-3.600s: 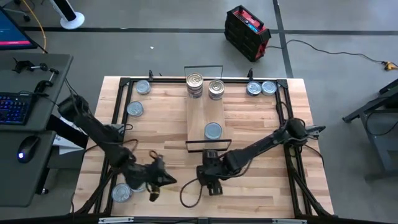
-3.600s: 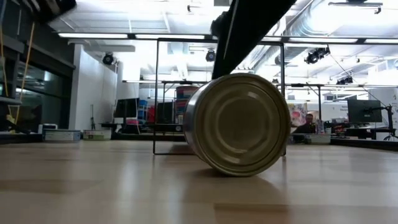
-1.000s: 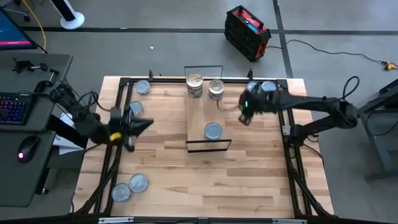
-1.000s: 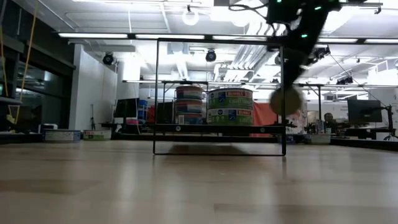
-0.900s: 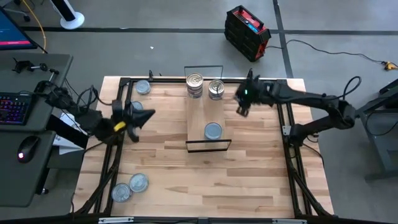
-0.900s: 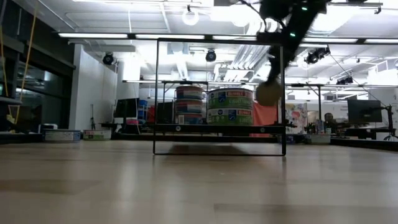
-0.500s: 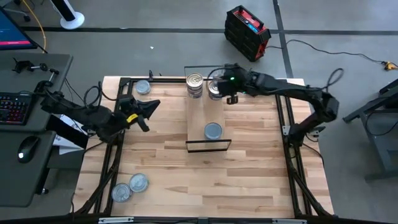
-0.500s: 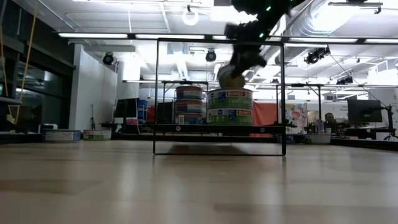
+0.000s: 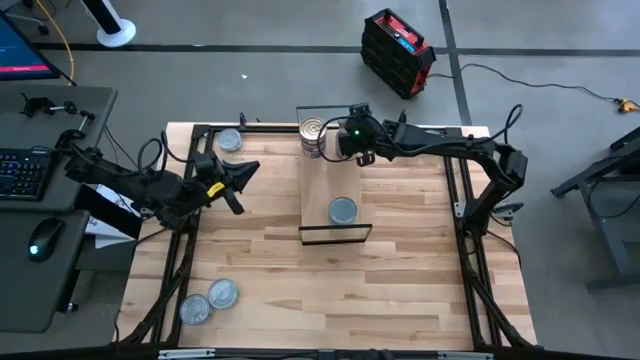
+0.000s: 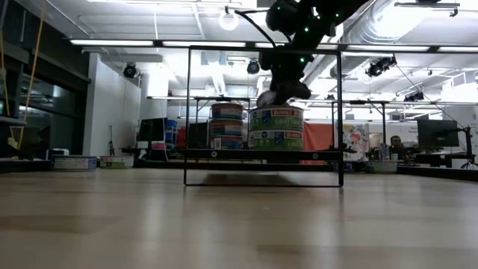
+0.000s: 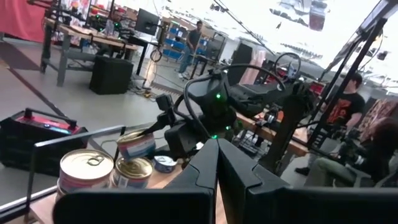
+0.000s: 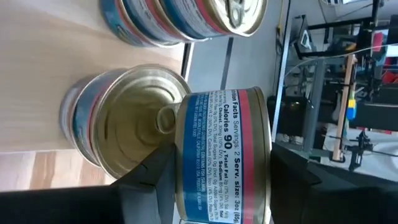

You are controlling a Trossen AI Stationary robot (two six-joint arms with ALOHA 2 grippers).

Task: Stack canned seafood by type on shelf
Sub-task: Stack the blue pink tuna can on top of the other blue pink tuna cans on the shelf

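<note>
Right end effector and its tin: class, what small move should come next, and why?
Probably lower the tin straight down onto the stack and only then open. The right end effector holds it above the right-hand stack at the shelf's far end, and the right wrist view shows it tilted and not yet seated on the lid below.

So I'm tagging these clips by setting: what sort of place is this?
Most likely a robotics lab or workshop, not a shop. The wooden table stands on a bare concrete floor, a keyboard desk sits beside it, and the low view shows open ceiling ducts and distant workbenches with a monitor.
</note>
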